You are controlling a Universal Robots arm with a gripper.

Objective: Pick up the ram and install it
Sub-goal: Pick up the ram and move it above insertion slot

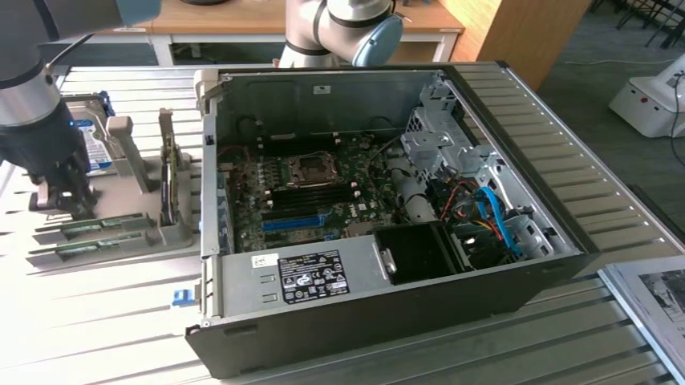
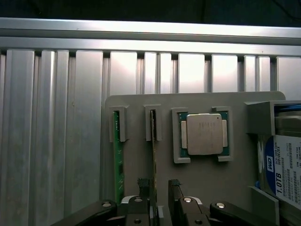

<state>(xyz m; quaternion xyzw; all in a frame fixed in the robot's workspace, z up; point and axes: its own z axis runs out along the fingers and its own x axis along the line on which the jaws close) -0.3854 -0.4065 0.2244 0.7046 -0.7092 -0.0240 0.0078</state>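
Open for work: a slatted metal table carries an open computer case with its circuit board exposed. At the exterior view's left, the robot arm reaches down over a grey holder that stands just beside the case. A blue-labelled hard drive sits at one end of the holder. The gripper is released, with its dark fingers spread to either side of the ram. The ram is a thin green stick standing on edge in its slot in the holder, and a gap shows between it and one finger. A second stick stands in the neighbouring slot. On the ram's other side, the square silver processor rests in its frame.
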